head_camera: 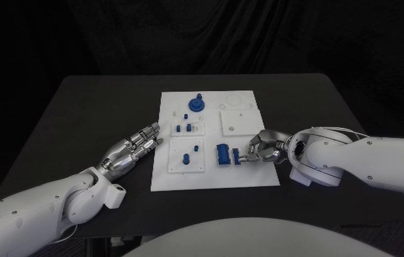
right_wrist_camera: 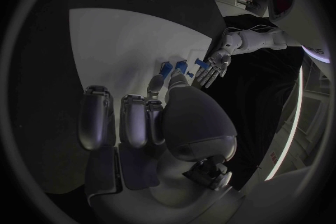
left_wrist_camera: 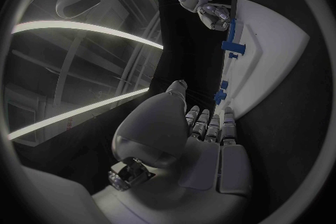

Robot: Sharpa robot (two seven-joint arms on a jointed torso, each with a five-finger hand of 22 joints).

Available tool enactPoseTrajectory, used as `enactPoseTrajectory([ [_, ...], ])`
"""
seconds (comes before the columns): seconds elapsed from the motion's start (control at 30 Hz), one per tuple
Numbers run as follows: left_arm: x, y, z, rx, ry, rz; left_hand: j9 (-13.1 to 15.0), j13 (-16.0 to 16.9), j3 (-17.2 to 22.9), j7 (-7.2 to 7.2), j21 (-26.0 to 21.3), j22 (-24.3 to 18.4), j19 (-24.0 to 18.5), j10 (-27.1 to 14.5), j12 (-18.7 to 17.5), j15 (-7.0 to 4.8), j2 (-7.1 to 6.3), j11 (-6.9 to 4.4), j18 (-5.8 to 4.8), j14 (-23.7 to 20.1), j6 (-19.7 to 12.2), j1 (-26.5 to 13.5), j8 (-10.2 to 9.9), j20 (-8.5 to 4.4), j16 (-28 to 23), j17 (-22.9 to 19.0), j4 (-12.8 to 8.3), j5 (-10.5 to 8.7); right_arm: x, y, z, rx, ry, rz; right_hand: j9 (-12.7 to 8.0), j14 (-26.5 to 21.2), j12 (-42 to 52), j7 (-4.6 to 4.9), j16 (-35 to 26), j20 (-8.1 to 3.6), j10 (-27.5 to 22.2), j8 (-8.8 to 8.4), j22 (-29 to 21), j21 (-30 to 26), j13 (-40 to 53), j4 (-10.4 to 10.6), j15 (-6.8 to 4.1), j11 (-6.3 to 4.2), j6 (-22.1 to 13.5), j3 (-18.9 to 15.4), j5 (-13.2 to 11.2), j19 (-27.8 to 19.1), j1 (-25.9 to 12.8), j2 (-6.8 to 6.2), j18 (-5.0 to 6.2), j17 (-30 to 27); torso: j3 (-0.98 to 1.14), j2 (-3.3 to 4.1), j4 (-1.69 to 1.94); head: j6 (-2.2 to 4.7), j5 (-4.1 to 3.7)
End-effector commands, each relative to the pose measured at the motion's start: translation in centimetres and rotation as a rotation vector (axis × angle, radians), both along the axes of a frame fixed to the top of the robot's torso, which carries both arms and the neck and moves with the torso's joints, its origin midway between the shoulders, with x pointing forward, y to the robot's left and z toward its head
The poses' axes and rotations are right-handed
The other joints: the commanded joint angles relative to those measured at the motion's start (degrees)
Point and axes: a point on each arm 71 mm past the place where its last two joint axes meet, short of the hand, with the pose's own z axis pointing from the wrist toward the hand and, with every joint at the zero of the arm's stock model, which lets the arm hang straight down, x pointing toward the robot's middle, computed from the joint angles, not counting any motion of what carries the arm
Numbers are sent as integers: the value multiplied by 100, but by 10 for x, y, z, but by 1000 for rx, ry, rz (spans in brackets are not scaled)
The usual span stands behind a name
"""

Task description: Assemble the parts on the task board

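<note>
The white task board (head_camera: 253, 172) lies mid-table. A long blue block (head_camera: 223, 154) lies on its near right part. My right hand (head_camera: 263, 149) is beside that block with its fingers curled, thumb and a fingertip (head_camera: 241, 157) held above the board; the right wrist view shows the blue block (right_wrist_camera: 167, 69) beyond the tips of the right hand (right_wrist_camera: 164, 117). My left hand (head_camera: 135, 147) is held up and open at the board's left edge, holding nothing. A round blue knob (head_camera: 197, 104) stands at the board's far end, with small blue pegs (head_camera: 190, 128) between.
Two more small blue pegs (head_camera: 195, 148) stand on the near left square plate (head_camera: 187, 166). A bare white square plate (head_camera: 239, 122) sits far right on the board. The black table (head_camera: 101, 105) spreads on all sides, backed by a dark curtain.
</note>
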Motion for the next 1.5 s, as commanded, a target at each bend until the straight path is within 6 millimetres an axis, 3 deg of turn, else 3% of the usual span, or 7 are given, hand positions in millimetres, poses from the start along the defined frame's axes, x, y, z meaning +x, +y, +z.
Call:
enactPoseTrajectory([
  [0.03, -2, 0, -3, 3, 12, -1, 5, 3, 20, 54, 14, -5, 3, 3, -5, 7, 8, -24, 103, -11, -1, -59, 34, 32, -16, -5, 13, -15, -3, 1, -4, -13, 15, 42, 69, 355, 6, -26, 22, -46, 606, 41, 1135, 28, 1495, 3, -48, -37, -15, -76, -282, 204, -117, 13, -28, 8, 1, 0, -10, -1, -2],
  [0.1, -2, 0, -3, 4, 12, -1, 5, 3, 20, 54, 14, -5, 3, 3, -5, 7, 8, -24, 103, -11, -1, -59, 34, 32, -16, -5, 13, -15, -3, 1, -5, -18, 22, 43, 108, 357, 6, -33, 27, -51, 606, 59, 1137, 34, 1495, -9, -53, -42, -16, -127, -514, 205, -128, 9, -29, 21, 1, -1, -14, -1, 7],
  [0.3, -2, 0, -3, 5, 13, -1, 5, 3, 20, 54, 14, -5, 3, 3, -5, 7, 8, -24, 103, -11, -1, -59, 34, 32, -16, -5, 13, -15, -3, 1, -8, -32, 31, 44, 133, 357, 6, -36, 28, -54, 606, 71, 1136, 33, 1495, -23, -56, -46, -13, -155, -636, 204, -109, -12, -29, 22, 4, -2, -8, -1, 6],
  [0.73, -2, 0, -3, 6, 15, -1, 5, 3, 20, 54, 14, -5, 3, 3, -5, 7, 8, -24, 103, -11, -1, -59, 34, 32, -16, -5, 13, -15, 0, 3, -10, -44, 26, 39, 161, 354, 6, -44, 22, -59, 606, 83, 1130, 17, 1495, 15, -61, -52, 8, -162, -569, 197, -176, 106, -25, 11, -1, 0, 11, -1, -7],
  [1.07, -2, 0, -4, 5, 16, -4, 5, 3, 20, 54, 14, -5, 3, 3, -5, 7, 8, -24, 103, -11, -1, -59, 34, 32, -16, -5, 13, -15, 5, 5, -13, -61, 36, 37, 184, 354, 6, -55, 21, -63, 606, 84, 1127, 8, 1495, -7, -66, -61, 21, -165, -502, 194, -217, 227, -23, 10, 0, -5, 5, -1, -1],
  [1.3, -2, 0, -4, 4, 17, -5, 5, 3, 20, 54, 14, -5, 3, 3, -5, 7, 8, -24, 103, -11, -1, -59, 34, 32, -16, -5, 13, -15, 9, 9, -17, -73, 43, 38, 231, 353, 6, -68, 18, -75, 606, 78, 1126, 6, 1495, -126, -78, -73, 11, -97, -315, 192, 93, 306, -22, 5, -2, -4, 0, -1, 5],
  [1.5, -2, -1, -4, 4, 18, -7, 5, 3, 20, 54, 14, -5, 3, 3, -5, 7, 8, -24, 103, -11, -1, -59, 34, 32, -16, -5, 13, -15, 10, 10, -20, -81, 52, 41, 266, 352, 6, -72, 16, -81, 606, 65, 1127, 8, 1495, -269, -83, -78, 7, -30, -453, 192, 407, 370, -22, 1, -1, -7, 10, -1, 10],
])
